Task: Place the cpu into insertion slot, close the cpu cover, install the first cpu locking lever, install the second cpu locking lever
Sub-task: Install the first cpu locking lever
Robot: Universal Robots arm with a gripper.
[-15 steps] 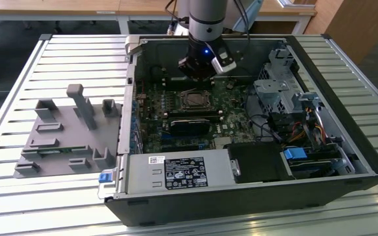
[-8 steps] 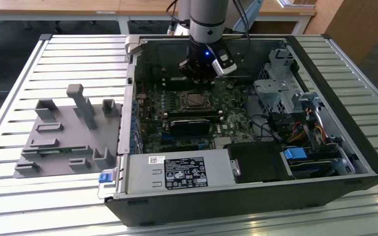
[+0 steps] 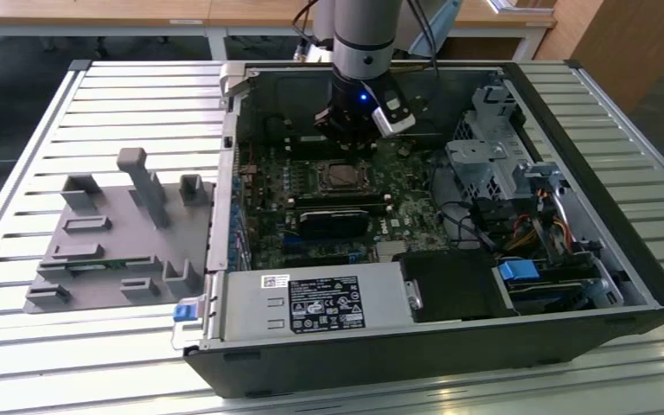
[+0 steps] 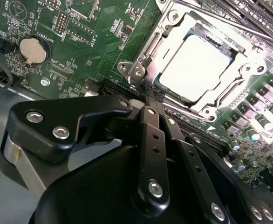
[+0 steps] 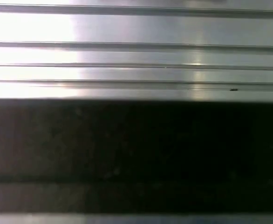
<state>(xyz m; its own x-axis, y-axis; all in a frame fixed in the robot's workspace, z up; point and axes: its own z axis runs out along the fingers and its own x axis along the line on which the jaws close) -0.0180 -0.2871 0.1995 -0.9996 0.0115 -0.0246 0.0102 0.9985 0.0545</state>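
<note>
1. In the exterior view I have the gripper (image 3: 349,138) lowered inside the open computer case (image 3: 609,251), just behind the insertion slot (image 3: 341,176) on the green circuit board (image 3: 265,226).
2. In the second wrist view, the gripper (image 4: 148,97) has its fingers (image 4: 150,122) pressed together with nothing between them, tips right at the slot's edge.
3. The cpu (image 4: 197,67) lies flat in the insertion slot, silver top up.
4. The cpu cover (image 4: 167,39) is down around the cpu.
5. The case sits on the slatted table (image 3: 136,95), beside a grey fixture (image 3: 118,233).
</note>
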